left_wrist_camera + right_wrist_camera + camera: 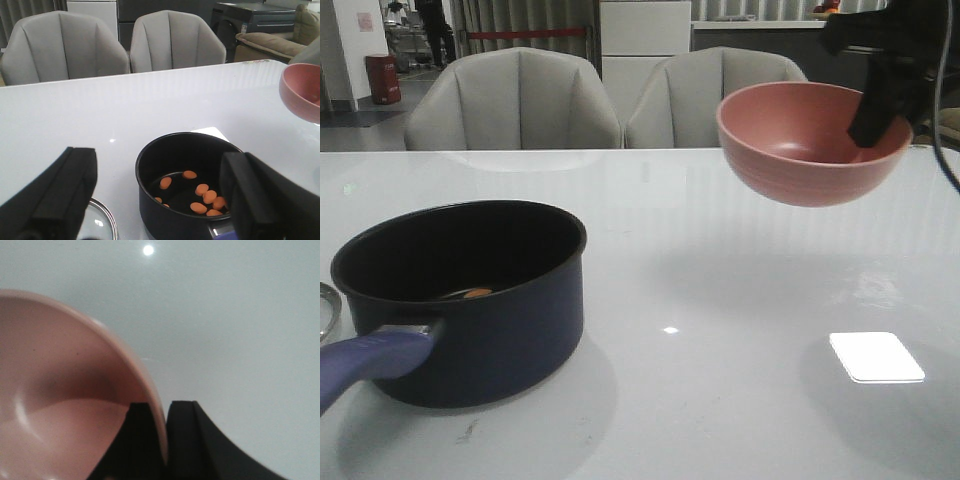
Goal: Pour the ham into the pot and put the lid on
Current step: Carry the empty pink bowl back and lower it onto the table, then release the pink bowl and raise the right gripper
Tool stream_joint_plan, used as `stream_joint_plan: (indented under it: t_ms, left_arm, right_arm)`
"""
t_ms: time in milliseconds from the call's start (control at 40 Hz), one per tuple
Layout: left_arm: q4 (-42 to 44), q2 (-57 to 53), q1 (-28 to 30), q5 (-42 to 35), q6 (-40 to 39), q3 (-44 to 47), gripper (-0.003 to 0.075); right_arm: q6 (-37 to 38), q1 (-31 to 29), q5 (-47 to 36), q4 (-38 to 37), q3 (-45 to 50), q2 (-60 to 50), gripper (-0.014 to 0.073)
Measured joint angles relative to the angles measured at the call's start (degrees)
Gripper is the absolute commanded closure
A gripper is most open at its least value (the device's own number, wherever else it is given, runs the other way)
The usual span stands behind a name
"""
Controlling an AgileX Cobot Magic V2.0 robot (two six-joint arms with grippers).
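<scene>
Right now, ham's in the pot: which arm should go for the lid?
Left. Its claw is open and empty, above the pot, with the lid just beside the pot on that side. The right claw is shut on the pink bowl, held high.

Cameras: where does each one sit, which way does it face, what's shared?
Front: faces forward over the table; sees pot, raised pink bowl in the right end effector.
Left wrist: above the near table edge; sees ham in the pot, lid rim, open left end effector.
Right wrist: looks down at the table; end effector pinches bowl rim.
Shared: bowl in all three.
</scene>
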Motion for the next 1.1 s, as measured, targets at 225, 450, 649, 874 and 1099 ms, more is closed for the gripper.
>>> stream_joint_plan:
  t_ms: [225,450,649,874,1099]
  left_arm:
    - [0.0,0.0,0.0,0.0,0.0,0.0,0.0164]
    - [0.0,0.0,0.0,0.0,0.0,0.0,0.0164]
    - [0.0,0.0,0.0,0.0,0.0,0.0,0.0164]
    - [0.0,0.0,0.0,0.0,0.0,0.0,0.0164]
    - [0.0,0.0,0.0,0.0,0.0,0.0,0.0164]
  right_arm:
    - [0.1,-4.9,2.6,-0.1,-0.1,4.8,0.0456]
    - [0.3,-5.4,3.1,-0.1,-0.2,10.4,0.0414]
    - [0.4,-5.4,2.8,-0.1,-0.4,12.8,0.0162]
    - [0.4,-5.4,1.9,-0.1,-1.6,13.1,0.0092]
    - [-2.8,-5.4,3.9,-0.1,-4.7,9.2,0.0092]
